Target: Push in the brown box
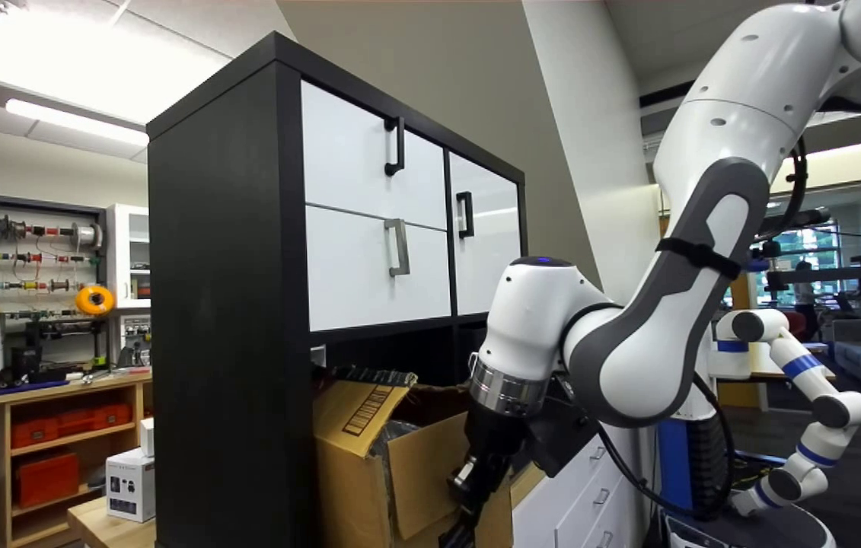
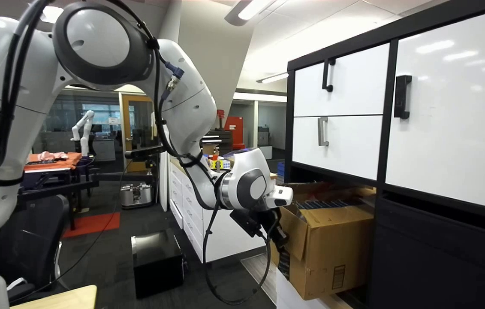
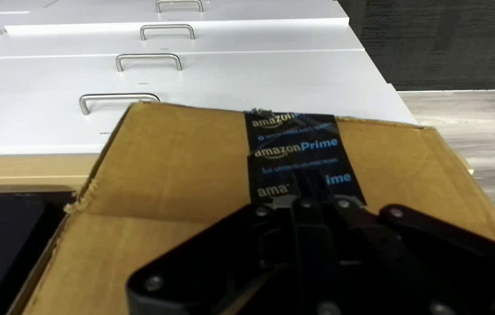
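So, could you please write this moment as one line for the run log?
task: push in brown box | box: partly inside black-framed cabinet, front protruding | hand: closed, at box's taped front | contact: unclear

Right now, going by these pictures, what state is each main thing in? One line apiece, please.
Brown box: flaps open, partly out of the black cabinet.
Gripper: shut; contact with the box unclear.
White cabinet fronts: shut.
Ceiling lights: lit.
Small white carton: closed.
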Robot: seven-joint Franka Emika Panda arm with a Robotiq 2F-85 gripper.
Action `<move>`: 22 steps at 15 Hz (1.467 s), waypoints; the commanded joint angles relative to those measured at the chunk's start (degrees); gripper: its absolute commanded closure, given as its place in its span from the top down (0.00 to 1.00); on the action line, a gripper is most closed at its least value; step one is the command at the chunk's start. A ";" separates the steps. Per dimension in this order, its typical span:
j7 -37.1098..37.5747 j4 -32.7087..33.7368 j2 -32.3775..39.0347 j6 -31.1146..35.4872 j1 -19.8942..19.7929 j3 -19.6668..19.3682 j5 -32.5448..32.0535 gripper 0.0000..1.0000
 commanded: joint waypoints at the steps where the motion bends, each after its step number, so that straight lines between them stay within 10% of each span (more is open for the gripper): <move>1: 0.97 4.56 2.46 3.10 0.86 -1.90 -1.27 0.00; 22: 0.04 17.55 11.12 4.64 0.56 -4.45 -0.77 0.00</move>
